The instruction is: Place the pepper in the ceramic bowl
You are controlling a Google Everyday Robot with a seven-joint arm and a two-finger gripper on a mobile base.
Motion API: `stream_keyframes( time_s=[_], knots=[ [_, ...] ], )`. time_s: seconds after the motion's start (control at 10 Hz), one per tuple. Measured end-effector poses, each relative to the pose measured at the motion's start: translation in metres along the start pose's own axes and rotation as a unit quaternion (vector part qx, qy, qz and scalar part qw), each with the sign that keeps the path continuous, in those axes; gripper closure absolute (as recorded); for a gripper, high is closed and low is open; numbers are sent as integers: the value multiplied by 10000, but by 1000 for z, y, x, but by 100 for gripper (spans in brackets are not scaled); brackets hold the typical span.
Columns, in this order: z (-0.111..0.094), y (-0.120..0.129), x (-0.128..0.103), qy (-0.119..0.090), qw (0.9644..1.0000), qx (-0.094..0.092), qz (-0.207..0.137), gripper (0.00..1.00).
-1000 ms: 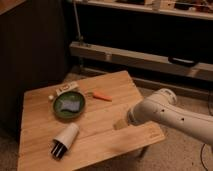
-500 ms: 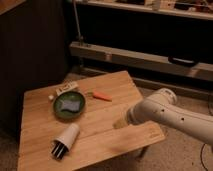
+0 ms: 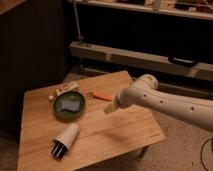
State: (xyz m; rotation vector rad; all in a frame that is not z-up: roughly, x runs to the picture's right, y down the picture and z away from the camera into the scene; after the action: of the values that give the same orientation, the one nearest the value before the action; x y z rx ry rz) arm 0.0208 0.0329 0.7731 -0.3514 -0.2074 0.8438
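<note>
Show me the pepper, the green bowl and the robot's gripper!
pepper (image 3: 102, 95): camera view, middle of its orange body.
green bowl (image 3: 62, 114): camera view, bare front-left rim.
gripper (image 3: 109, 109): camera view, its pale tip, above the table (image 3: 125, 131), right of the green bowl.

White cup (image 3: 67, 135) on wooden table (image 3: 125, 131)

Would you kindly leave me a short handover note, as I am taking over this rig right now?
Gripper: fingers open, holding nothing, hanging over the wooden table just to the right of the pepper as the camera sees it.
Small orange-red tapered pepper: lying on the table between the gripper and the bowl, untouched.
Shallow dark green ceramic bowl: left of the pepper, with a light blue piece inside.
Done: approach only.
Left: grasp the pepper, lift it, carry it to the bowl and release.
</note>
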Motion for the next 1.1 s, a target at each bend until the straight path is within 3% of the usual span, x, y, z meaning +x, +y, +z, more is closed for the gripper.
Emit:
stream_keyframes(
  time_s=[0.2, 0.6, 0.8, 1.0, 1.1],
  knots=[
    [10, -3, -21, -62, 9997, 67, -234, 20],
    [11, -4, -22, -80, 9995, 49, -304, 20],
    [29, -13, -26, -209, 9981, -185, -547, 20],
    [65, -34, -41, -380, 9917, -701, -1007, 20],
    [80, -39, -51, -398, 9878, -872, -1232, 20]
  ],
)
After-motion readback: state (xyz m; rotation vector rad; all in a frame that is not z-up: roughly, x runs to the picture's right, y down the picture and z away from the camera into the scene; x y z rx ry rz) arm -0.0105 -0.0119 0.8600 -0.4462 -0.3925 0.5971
